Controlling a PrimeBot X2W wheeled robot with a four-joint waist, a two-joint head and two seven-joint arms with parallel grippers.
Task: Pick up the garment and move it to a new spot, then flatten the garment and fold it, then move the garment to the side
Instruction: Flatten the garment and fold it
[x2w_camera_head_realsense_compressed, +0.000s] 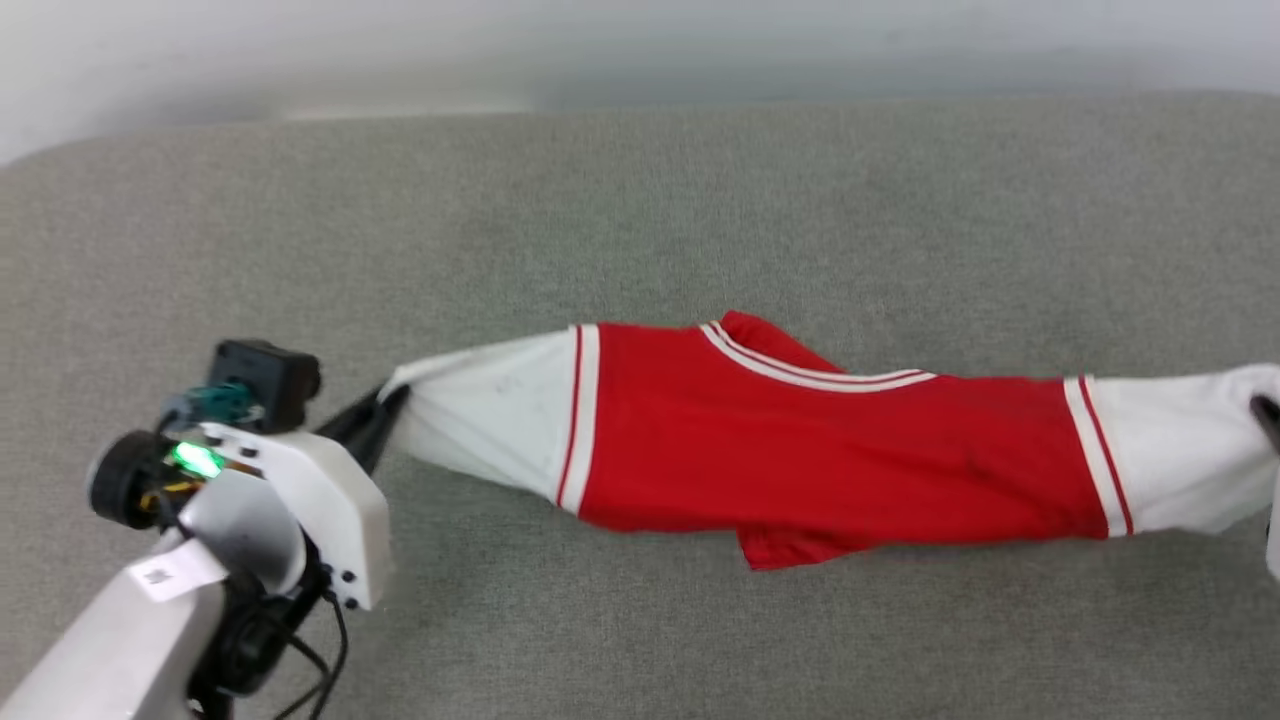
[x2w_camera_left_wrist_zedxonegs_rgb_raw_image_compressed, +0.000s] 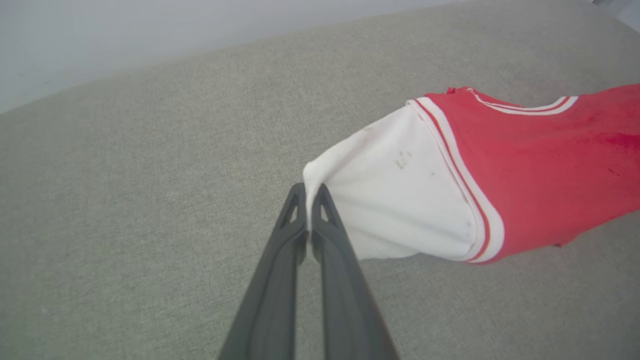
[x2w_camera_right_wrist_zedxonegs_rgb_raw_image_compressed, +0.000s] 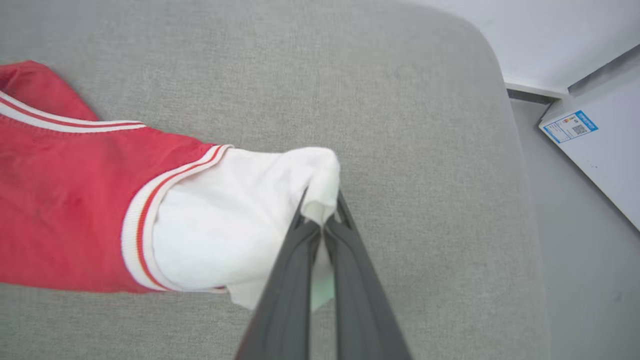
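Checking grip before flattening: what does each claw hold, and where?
Both hold the garment: left claw pinches one white sleeve's end, right claw the other's.

A grey fabric-covered surface (x2w_camera_head_realsense_compressed: 640, 200) with a fine woven texture carries everything; its far edge curves into rounded corners. One thing lies on it: the garment (x2w_camera_head_realsense_compressed: 820, 440), a red shirt with white sleeves and red-and-white striped trim, drawn out lengthwise from left to right across the middle. Its sleeve ends are bunched to points, its red lower edge crumpled against the cloth.
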